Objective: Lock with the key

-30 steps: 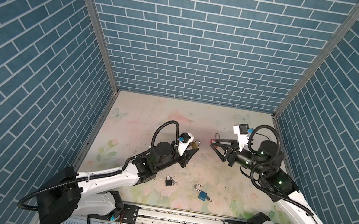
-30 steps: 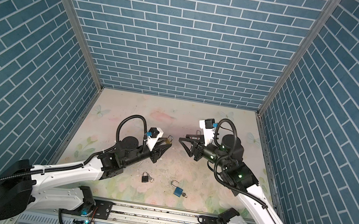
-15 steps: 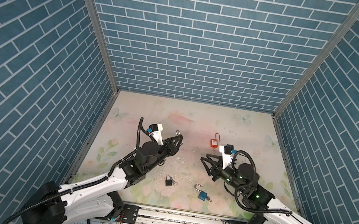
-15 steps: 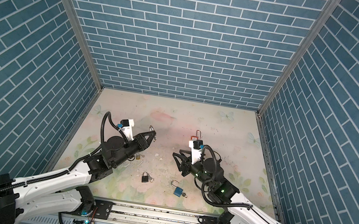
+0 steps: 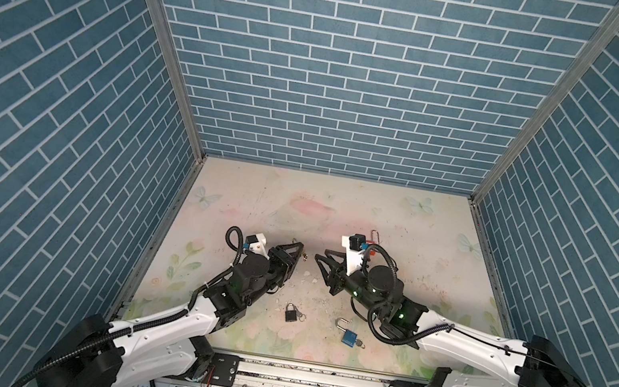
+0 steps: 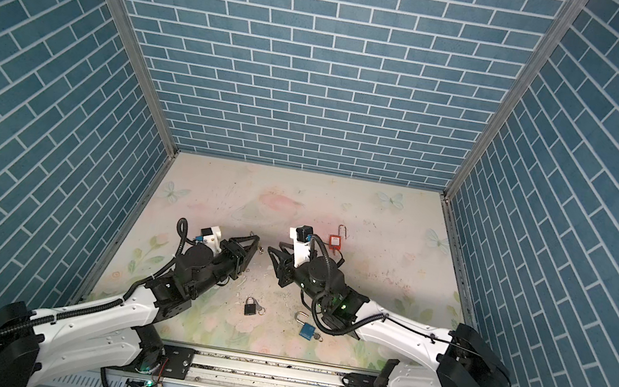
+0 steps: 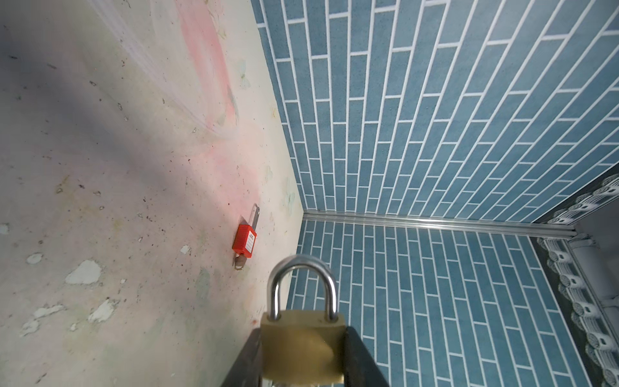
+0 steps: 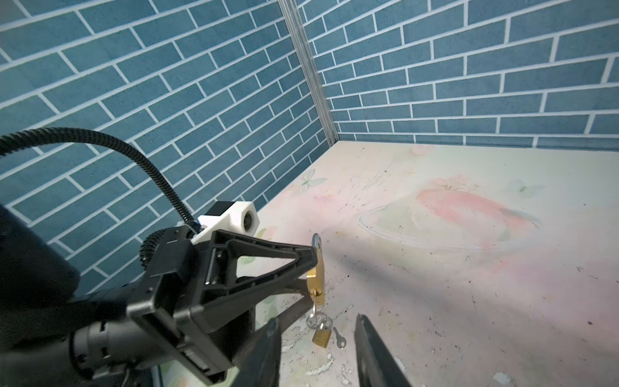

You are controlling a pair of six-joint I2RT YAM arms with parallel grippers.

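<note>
Above the middle of the table point(image 5: 418, 241) the left gripper point(image 5: 299, 248) pinches the brass padlock point(image 7: 302, 348), shackle point(image 7: 303, 260) seemingly seated and key point(image 8: 314, 306) already inserted; the spread, empty right gripper point(image 5: 319, 258) has yet to turn it.

I am looking into a small booth closed by three walls, all carrying a teal-blue brick pattern with thin white joints: the back wall point(image 5: 338, 81) and the two side walls point(image 5: 38, 118). Bare aluminium corner posts point(image 5: 162, 40) are running up where the walls are meeting. The pale printed floor sheet point(image 5: 340, 203) is showing faded flowers, a light-blue butterfly print point(image 5: 419, 205) and a washed pink patch point(image 5: 309, 209) toward the back. Its surface is looking worn: I am seeing dark scratches and white chipped spots point(image 7: 83, 272). Soft light is falling from above, and a grey shadow band point(image 8: 385, 264) is lying across the floor.
</note>
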